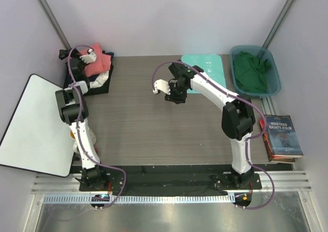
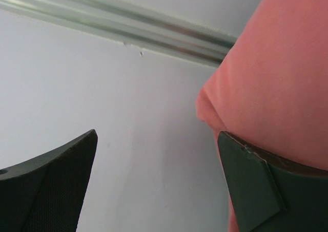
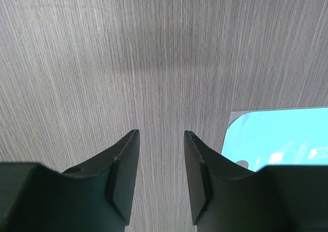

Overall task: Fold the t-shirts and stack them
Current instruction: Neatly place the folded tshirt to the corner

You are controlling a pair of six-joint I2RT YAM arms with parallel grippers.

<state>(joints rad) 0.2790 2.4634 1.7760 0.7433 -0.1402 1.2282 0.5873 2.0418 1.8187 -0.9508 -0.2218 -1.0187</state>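
The coral-red t-shirt [image 1: 101, 63] lies in a bunch on top of a small pile at the far left corner of the desk [image 1: 143, 119]; a white t-shirt [image 1: 101, 78] peeks out from under it. The left tool [image 1: 88, 56] is right at this pile; in the left wrist view its two fingers stand wide apart; the coral-red cloth touches the finger [image 2: 256, 191] on the right side of that view; nothing sits between the fingers, and a pale wall [image 2: 102, 78] shows behind them.

The right tool [image 1: 159, 86] hangs over the bare wood of the desk, near the middle; its fingers are open just a little, with a thin gap and nothing in it. A mint-green board [image 1: 207, 70] lies flat just beside this tool; one corner of it shows in the right wrist view.

A dark green t-shirt [image 1: 251, 70] is piled up in a blue tub [image 1: 248, 48] at the far right corner; it is well apart from the pile on the left. Some books [image 1: 281, 137] are stacked at the right edge; a big white board [image 1: 36, 122] lies on the left.
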